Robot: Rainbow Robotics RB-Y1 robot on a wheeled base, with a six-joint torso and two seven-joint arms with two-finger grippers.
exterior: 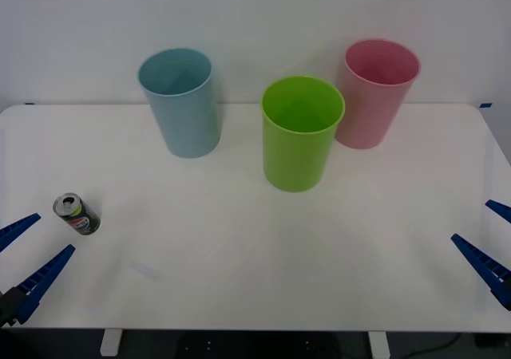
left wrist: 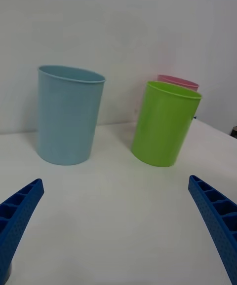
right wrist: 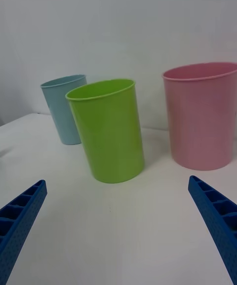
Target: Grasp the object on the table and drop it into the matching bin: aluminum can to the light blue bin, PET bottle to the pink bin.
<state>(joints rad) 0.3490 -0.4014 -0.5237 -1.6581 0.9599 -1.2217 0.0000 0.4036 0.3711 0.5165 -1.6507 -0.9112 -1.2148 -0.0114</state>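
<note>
The small dark aluminium drinks can [exterior: 77,214], with its silver pull-tab top and green and red-blue label marks, stands upright near the robot's left edge of the wide white flat worktop [exterior: 239,247], its silver top turned up; it sits just beyond the left end effector [exterior: 25,255], whose blue ribbed fingers are spread wide and hold nothing; the right end effector [exterior: 489,243] waits at the opposite edge, equally wide and empty, well apart from the can. The tall tapered pale blue plastic bin [exterior: 182,104] stands upright toward the far left, the tall tapered pink plastic bin [exterior: 375,92] toward the far right, and a lime green plastic bin [exterior: 302,132] between them and nearer the robot. The can is likely light, perhaps empty, with thin walls that would dent under a hard squeeze; its smooth round side is slippery and, standing upright, it may tip over if nudged. The best hold looks to be across the middle of the cylindrical body, fingers on opposite sides of the label, closing gently; the rims at either end are stiffer but offer less surface to grip.
</note>
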